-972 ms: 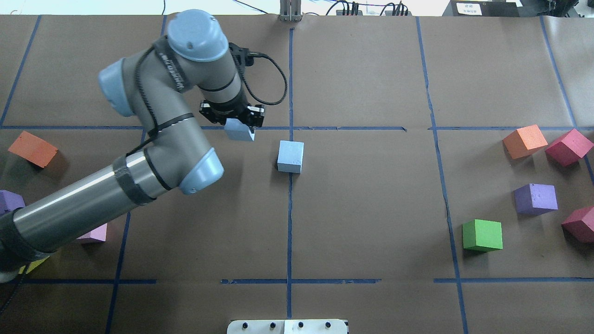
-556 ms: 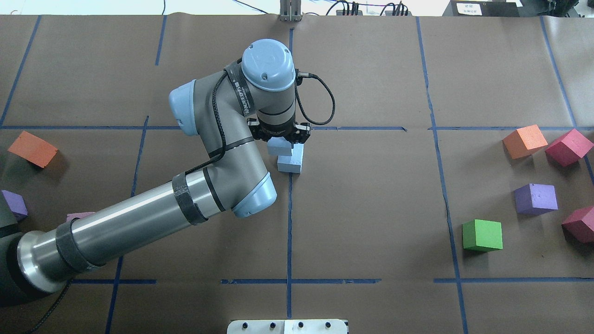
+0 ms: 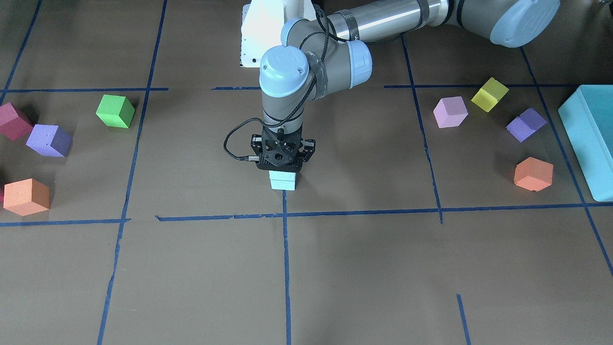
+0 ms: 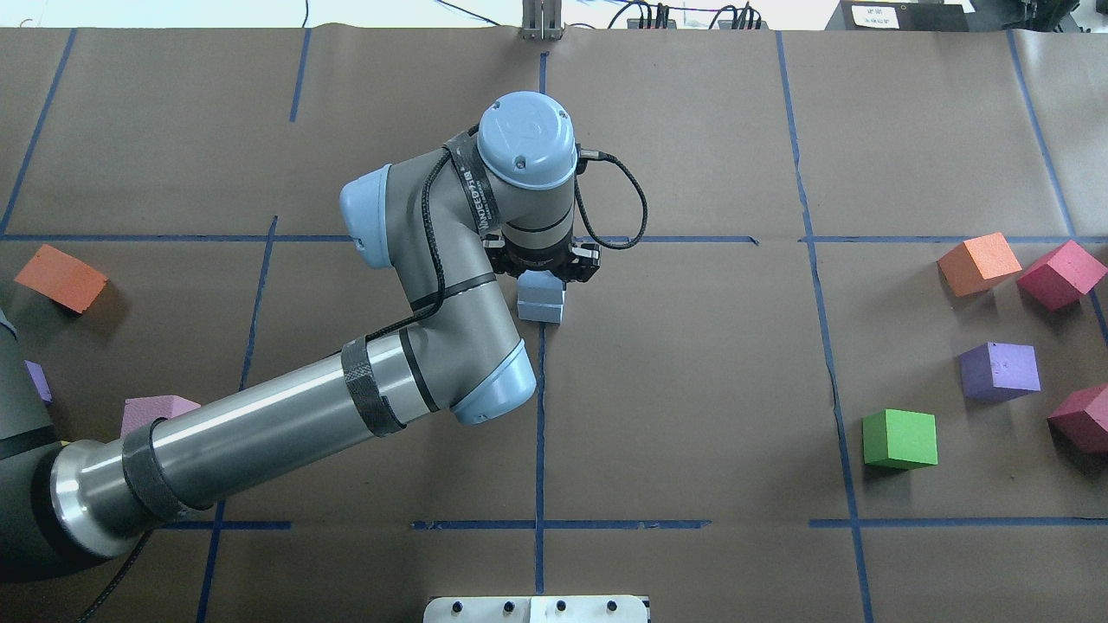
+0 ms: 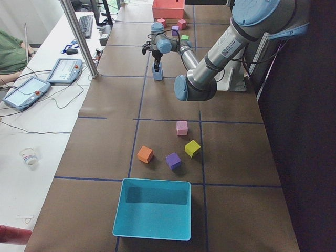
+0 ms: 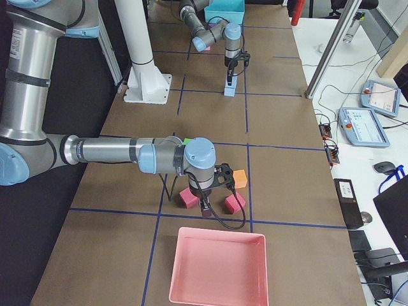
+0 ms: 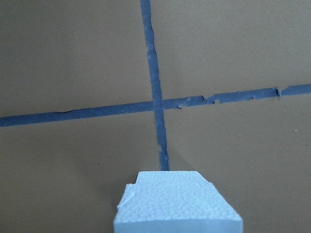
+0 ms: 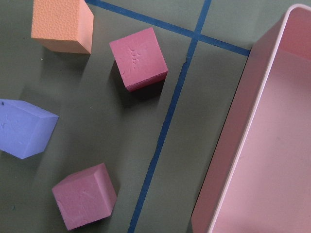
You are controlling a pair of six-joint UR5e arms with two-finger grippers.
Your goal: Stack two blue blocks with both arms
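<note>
One pale blue foam cube (image 4: 543, 285) sits squarely over the second blue cube (image 4: 541, 311) on the centre tape line (image 4: 539, 415), probably touching, upper cube clasped by the left gripper (image 3: 283, 170).

The left hand (image 4: 543, 272) hides most of the upper blue block (image 4: 541, 284); the right hand (image 6: 205, 210) is too small to judge.

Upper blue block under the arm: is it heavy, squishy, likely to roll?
Probably light and slightly squashy: the upper blue block has a pebbled, foam-like surface. Its flat faces suggest it won't roll, though it might tip if set off-centre on the lower blue block.
</note>
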